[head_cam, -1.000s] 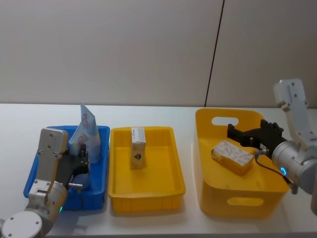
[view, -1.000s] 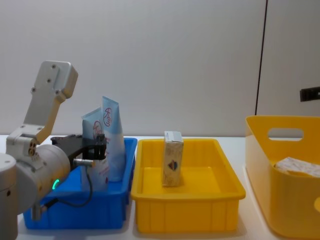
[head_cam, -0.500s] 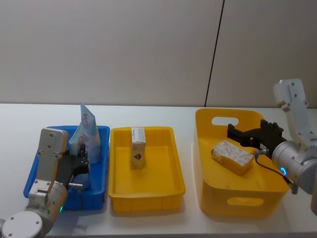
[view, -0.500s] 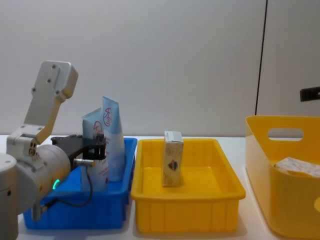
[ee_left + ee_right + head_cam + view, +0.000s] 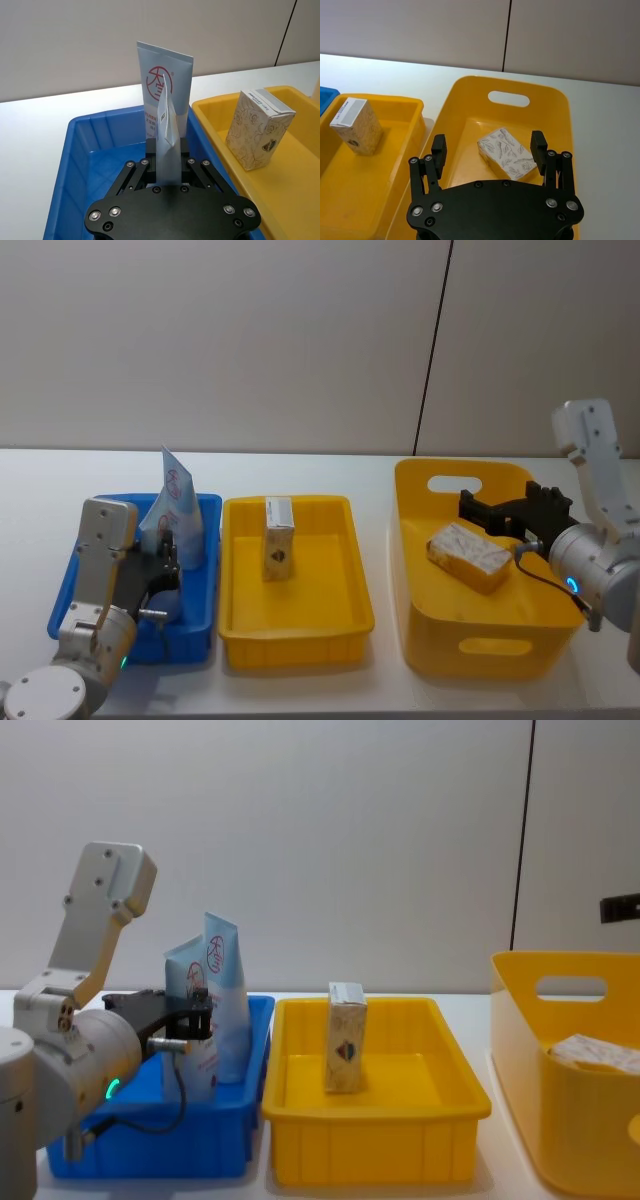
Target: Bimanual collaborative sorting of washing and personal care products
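Worktop [image 5: 300,475] at nine o'clock: left hand [image 5: 165,147], grasping a pale-blue tube [image 5: 166,127], may topple the second tube [image 5: 165,82] on release; right hand [image 5: 489,144] hangs released.

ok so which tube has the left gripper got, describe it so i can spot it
Look at the blue tray on the robot's left, where two pale-blue tubes stand. The held tube is the nearer one, clamped in the left gripper; the other tube stands behind it, ungripped, and reaches higher.

Red round logo on each pale-blue tube [image 5: 177,90], dark emblem on cream carton [image 5: 257,130], small print unreadable
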